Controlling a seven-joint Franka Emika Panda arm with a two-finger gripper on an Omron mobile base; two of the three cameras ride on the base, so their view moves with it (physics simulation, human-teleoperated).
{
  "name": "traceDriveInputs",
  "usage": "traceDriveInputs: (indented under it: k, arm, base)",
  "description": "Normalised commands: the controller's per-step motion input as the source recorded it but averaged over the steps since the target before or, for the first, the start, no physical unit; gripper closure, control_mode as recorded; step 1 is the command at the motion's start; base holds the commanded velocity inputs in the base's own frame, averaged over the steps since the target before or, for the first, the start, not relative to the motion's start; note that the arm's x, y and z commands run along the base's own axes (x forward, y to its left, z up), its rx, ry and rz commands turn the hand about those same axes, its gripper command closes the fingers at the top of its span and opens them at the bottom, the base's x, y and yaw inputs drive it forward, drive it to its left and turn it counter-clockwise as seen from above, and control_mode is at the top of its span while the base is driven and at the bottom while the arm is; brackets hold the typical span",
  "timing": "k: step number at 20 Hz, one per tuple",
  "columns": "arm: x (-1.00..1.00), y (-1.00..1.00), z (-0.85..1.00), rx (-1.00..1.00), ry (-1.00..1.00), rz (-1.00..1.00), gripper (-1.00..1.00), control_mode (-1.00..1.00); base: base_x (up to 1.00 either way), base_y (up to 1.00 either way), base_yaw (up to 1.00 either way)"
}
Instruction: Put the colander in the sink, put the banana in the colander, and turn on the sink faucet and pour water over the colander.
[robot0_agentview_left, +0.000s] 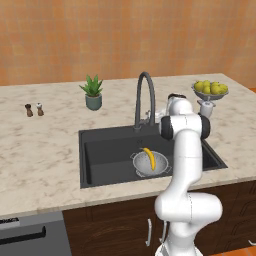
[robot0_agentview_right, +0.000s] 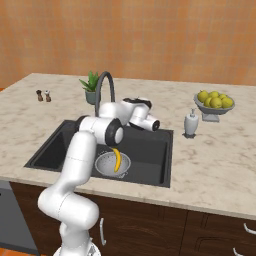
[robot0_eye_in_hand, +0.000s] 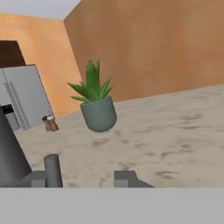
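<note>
Beige marble counter (robot0_agentview_left: 45, 150) under an orange wall; the black sink (robot0_agentview_left: 107, 150) holds the colander (robot0_agentview_left: 161, 168), the banana (robot0_agentview_left: 149, 158) lying inside it; the gripper (robot0_eye_in_hand: 85, 177) sits by the faucet (robot0_agentview_left: 145, 95) base, its fingers open; a potted succulent (robot0_eye_in_hand: 97, 105) stands beyond.

1 colander (robot0_agentview_left: 151, 164), 1 banana (robot0_agentview_left: 149, 158), 1 faucet (robot0_agentview_left: 144, 98), 1 potted plant (robot0_agentview_left: 93, 93), 2 shakers (robot0_agentview_left: 34, 109), 1 fruit bowl (robot0_agentview_left: 210, 93), 1 soap dispenser (robot0_agentview_right: 191, 123)

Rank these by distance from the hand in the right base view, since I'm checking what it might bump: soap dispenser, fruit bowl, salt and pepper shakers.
Measured from the hand:
1. Soap dispenser, just to its right on the counter.
2. Fruit bowl, farther right, toward the back.
3. Salt and pepper shakers, far off on the left side of the counter.
</note>
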Motion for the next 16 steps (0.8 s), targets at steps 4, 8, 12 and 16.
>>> traceDriveInputs:
  k: [4, 8, 12, 16]
  arm:
    - [0.13, -0.91, -0.12, -0.03, 0.07, -0.19, 1.0, -1.0]
    - [0.07, -1.0, -0.2, -0.02, 0.1, -0.18, 1.0, -1.0]
    - [0.01, -1.0, -0.24, 0.0, 0.11, -0.18, 1.0, -1.0]
    - [0.01, -1.0, -0.22, 0.0, 0.12, -0.14, 1.0, -1.0]
  base:
    - [0.0, 0.0, 0.0]
    - [0.0, 0.0, 0.0]
    - [0.0, 0.0, 0.0]
    - [0.0, 0.0, 0.0]
